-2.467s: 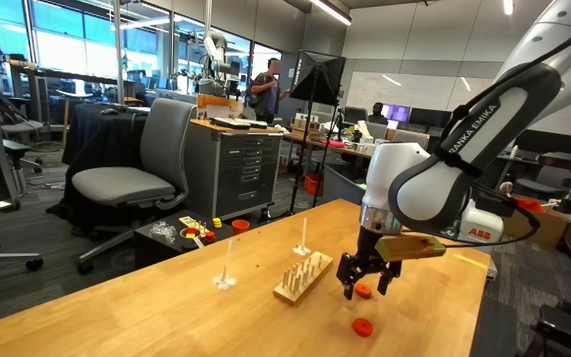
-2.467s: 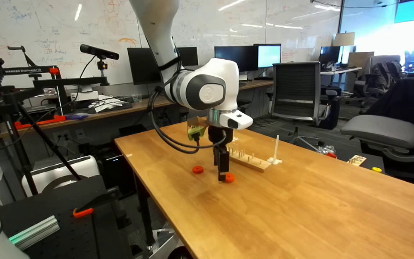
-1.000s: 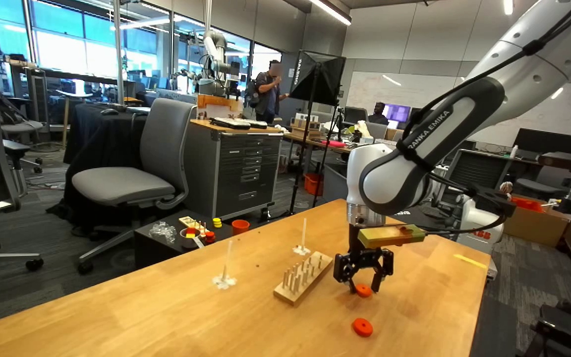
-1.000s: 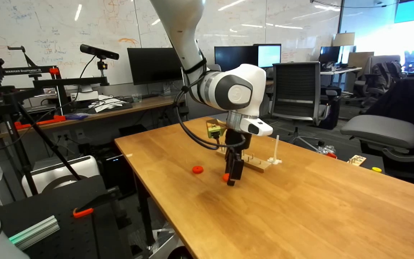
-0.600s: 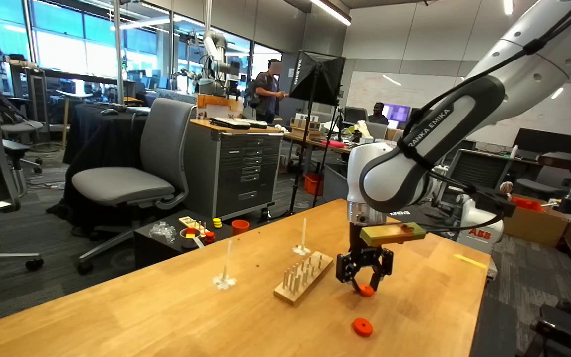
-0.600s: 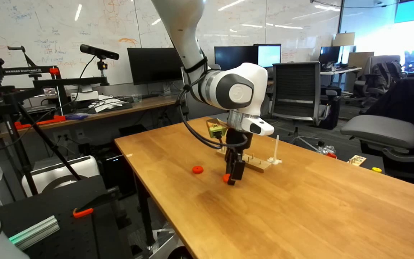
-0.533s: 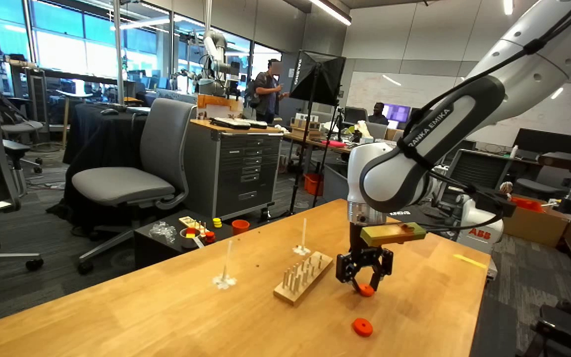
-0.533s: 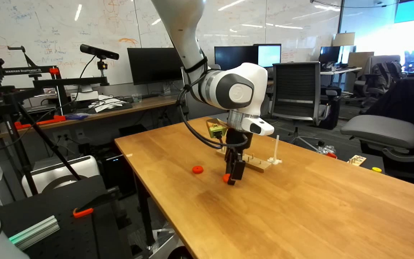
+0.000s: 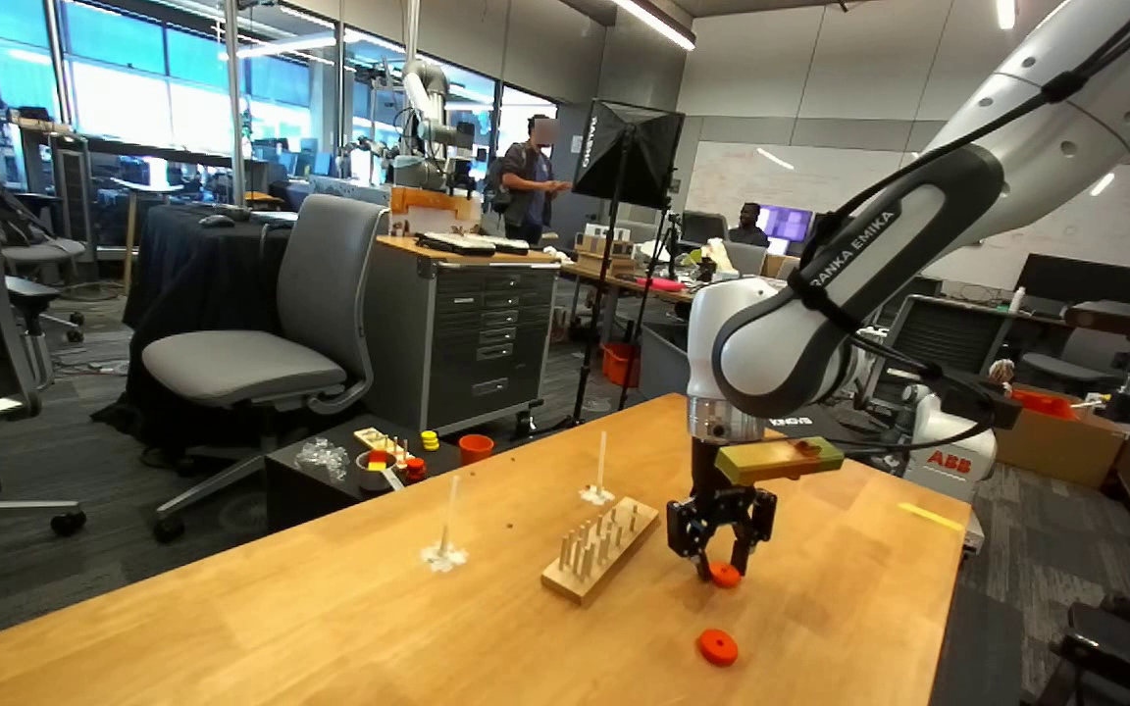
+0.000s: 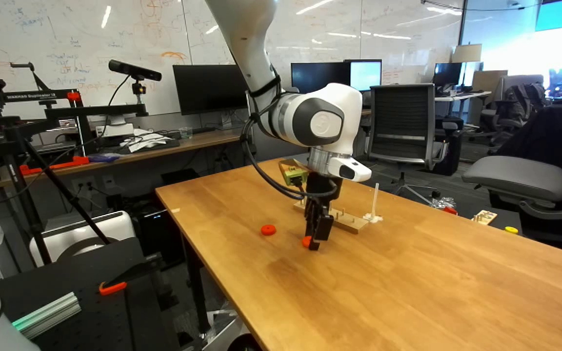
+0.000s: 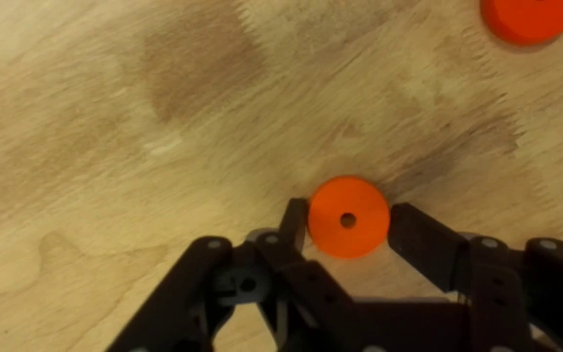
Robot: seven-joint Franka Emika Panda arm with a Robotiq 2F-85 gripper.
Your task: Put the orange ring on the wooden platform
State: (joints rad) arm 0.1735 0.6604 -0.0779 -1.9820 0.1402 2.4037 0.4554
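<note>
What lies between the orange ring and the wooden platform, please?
In an exterior view, one finger of the claw flanks the ring, then bare tabletop runs to the platform.

We see the orange ring (image 11: 348, 239) (partly hidden in both exterior views) lying flat, a small hole at its centre; near it, but apart, we find the pale, oblong platform (image 9: 610, 555), its pegs (image 9: 588, 561) upright.

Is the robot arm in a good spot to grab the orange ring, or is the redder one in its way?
Yes, it looks able to: the end effector straddles the orange ring, seemingly touching it on both sides, and the redder ring lies apart, not blocking it.
</note>
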